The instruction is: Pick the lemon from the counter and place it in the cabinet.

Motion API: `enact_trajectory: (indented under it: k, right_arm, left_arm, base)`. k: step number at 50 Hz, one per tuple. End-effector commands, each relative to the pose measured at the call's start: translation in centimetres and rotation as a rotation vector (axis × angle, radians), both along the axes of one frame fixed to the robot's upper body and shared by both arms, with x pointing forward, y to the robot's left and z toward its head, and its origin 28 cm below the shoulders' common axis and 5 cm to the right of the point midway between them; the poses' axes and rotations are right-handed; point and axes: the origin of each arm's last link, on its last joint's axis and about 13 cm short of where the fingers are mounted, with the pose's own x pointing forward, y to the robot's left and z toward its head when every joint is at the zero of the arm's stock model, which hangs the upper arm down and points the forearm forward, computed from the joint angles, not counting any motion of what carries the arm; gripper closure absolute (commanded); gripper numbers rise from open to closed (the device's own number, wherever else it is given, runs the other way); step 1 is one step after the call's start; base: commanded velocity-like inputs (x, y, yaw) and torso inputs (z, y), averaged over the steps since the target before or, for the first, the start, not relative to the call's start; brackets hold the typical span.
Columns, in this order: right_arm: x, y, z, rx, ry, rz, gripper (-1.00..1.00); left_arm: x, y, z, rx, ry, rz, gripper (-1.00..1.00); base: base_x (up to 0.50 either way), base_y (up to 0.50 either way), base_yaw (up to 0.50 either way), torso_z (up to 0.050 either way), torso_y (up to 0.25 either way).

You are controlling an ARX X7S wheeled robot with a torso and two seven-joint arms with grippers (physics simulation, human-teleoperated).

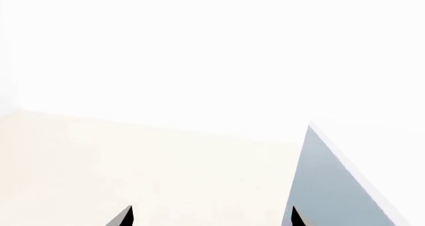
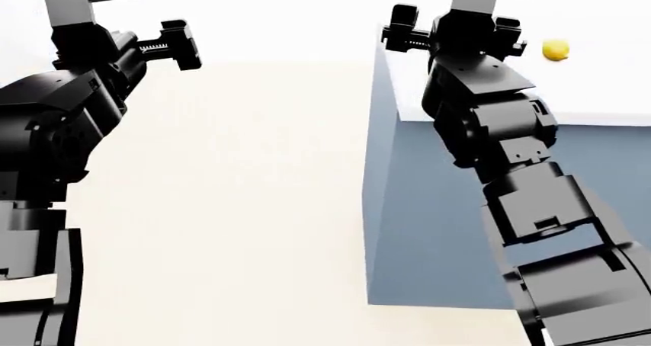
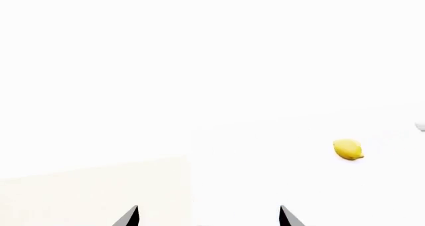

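Observation:
The lemon (image 2: 554, 50) is small and yellow and lies on the white counter (image 2: 610, 87) at the upper right of the head view. It also shows in the right wrist view (image 3: 348, 149), ahead of and off to one side of the fingertips. My right gripper (image 3: 208, 218) is open and empty, above the counter's left edge (image 2: 407, 30), to the left of the lemon and apart from it. My left gripper (image 1: 210, 218) is open and empty, held up over the cream floor at the left (image 2: 175, 45). A cabinet with shelves is out of view.
The counter unit has pale blue-grey sides (image 2: 428, 209), with a corner edge running down the middle of the head view; one side shows in the left wrist view (image 1: 329, 186). Cream floor (image 2: 234, 209) lies left of it. A small pale object (image 3: 421, 126) sits at the frame's edge.

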Motion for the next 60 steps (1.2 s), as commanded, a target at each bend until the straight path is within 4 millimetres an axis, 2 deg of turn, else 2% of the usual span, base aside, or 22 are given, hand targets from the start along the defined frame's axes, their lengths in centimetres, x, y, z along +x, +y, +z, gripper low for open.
enact_trajectory:
  k: [1, 48, 60]
  right_arm:
    - [-0.01, 0.0, 0.0, 0.0, 0.0, 0.0, -1.0]
    - [0.06, 0.03, 0.02, 0.004, -0.001, 0.01, -1.0]
    - [0.11, 0.03, 0.11, 0.007, -0.005, 0.016, -1.0]
  left_arm:
    - [0.03, 0.0, -0.04, -0.002, 0.001, 0.0, -1.0]
    - [0.04, -0.03, -0.09, -0.003, 0.002, -0.002, -1.0]
    - [-0.12, -0.02, -0.08, -0.004, 0.002, -0.002, -1.0]
  base:
    - [-0.5, -0.02, 0.0, 0.0, 0.0]
    - [-0.5, -0.02, 0.0, 0.0, 0.0]
    - [-0.46, -0.29, 0.0, 0.0, 0.0]
